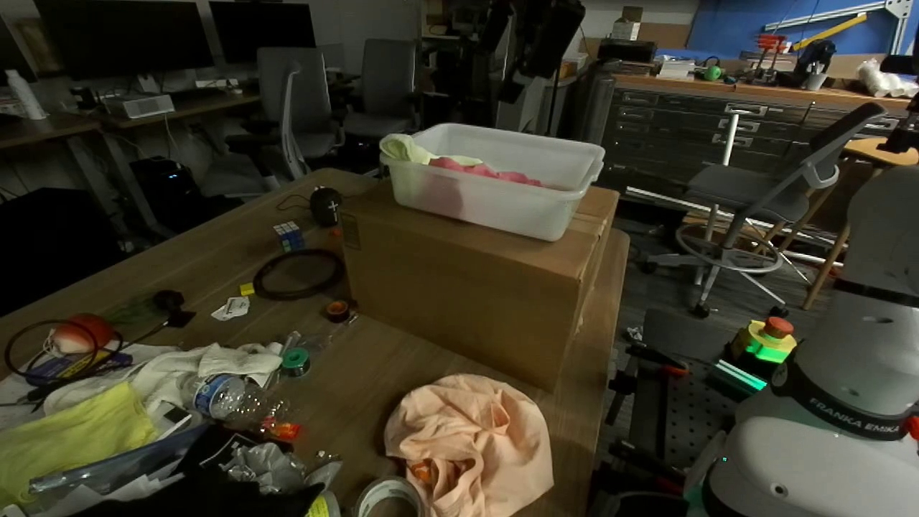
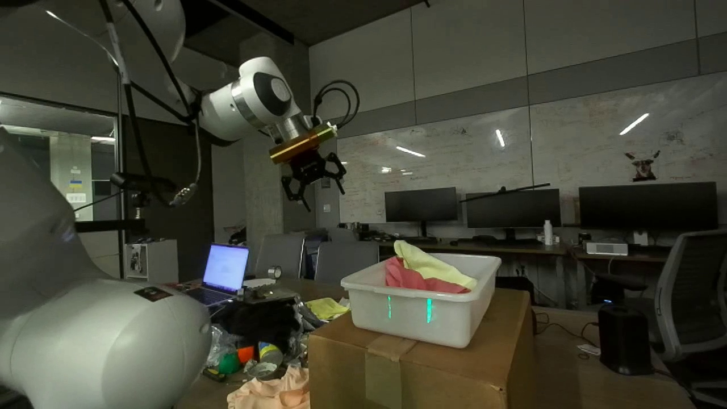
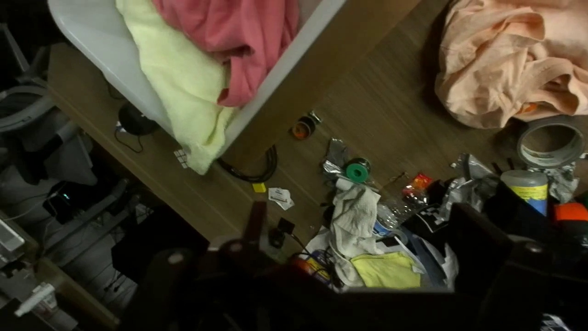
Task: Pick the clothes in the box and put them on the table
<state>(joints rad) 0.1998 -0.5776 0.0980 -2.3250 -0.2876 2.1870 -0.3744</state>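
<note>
arm (image 2: pixel 227 111) raised, bent over | tool (image 2: pixel 325 200) spread apart, tilted down, higher than white bin (image 2: pixel 409 312)

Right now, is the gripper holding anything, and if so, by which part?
Nothing is held. The gripper hangs open in mid-air, apart from the pink cloth and the pale yellow cloth in the white tub.

pink cloth (image 3: pixel 243 30) | pale yellow cloth (image 3: pixel 179 82) | bin (image 2: pixel 409 321) — white | end effector (image 2: pixel 325 201) — black
</note>
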